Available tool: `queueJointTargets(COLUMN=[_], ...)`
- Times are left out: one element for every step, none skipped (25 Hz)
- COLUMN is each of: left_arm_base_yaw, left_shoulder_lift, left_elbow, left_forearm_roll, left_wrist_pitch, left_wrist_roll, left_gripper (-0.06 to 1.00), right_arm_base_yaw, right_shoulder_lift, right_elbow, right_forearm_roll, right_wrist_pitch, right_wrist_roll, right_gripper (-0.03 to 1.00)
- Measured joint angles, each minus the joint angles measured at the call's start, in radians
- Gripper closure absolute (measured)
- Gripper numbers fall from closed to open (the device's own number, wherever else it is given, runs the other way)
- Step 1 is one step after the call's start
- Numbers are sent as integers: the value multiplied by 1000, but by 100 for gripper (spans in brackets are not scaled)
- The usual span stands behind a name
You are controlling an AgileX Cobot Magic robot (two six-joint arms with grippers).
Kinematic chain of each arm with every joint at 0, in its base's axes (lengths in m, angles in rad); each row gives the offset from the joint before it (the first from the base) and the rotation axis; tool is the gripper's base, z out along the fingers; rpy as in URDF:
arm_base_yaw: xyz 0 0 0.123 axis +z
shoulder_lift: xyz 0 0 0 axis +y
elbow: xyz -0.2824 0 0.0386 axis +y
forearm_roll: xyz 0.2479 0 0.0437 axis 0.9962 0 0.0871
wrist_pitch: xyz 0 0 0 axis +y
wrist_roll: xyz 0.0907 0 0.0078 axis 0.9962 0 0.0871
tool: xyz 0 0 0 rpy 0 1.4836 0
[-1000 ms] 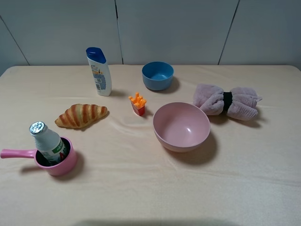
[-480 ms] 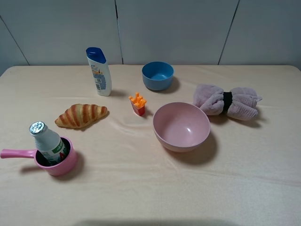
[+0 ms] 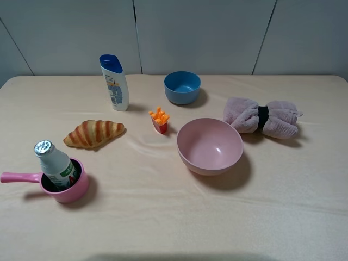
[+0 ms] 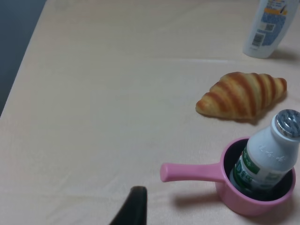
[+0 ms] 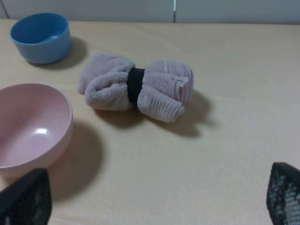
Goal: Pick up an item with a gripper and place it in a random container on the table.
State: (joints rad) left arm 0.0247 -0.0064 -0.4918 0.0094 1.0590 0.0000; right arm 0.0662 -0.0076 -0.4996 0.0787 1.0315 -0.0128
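1. The small white plastic drink bottle with a silver foil cap [image 3: 54, 164] stands tilted inside the small pink saucepan with a long handle [image 3: 69, 191], near the left edge of the beige-covered table [image 3: 174, 217].
2. The left gripper [image 4: 133, 206] shows only one dark fingertip — spread wide, holding nothing, clear of the pan.
3. The right gripper [image 5: 150, 197] hangs open and empty back from the rolled mauve towel [image 5: 136, 86].
4. Judged placed; a good finish means withdrawing without nudging the handle.
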Motion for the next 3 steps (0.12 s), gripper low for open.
queueJointTargets(left_arm_base_yaw=[0, 0, 0], left_shoulder_lift=[0, 0, 0], left_elbow=[0, 0, 0], left_forearm_roll=[0, 0, 0], left_wrist_pitch=[0, 0, 0], left_wrist_roll=[0, 0, 0], left_gripper=[2, 2, 2], right_arm_base_yaw=[0, 0, 0], right_shoulder_lift=[0, 0, 0], right_elbow=[0, 0, 0], right_forearm_roll=[0, 0, 0], right_wrist_pitch=[0, 0, 0], right_wrist_roll=[0, 0, 0], right_gripper=[27, 27, 27])
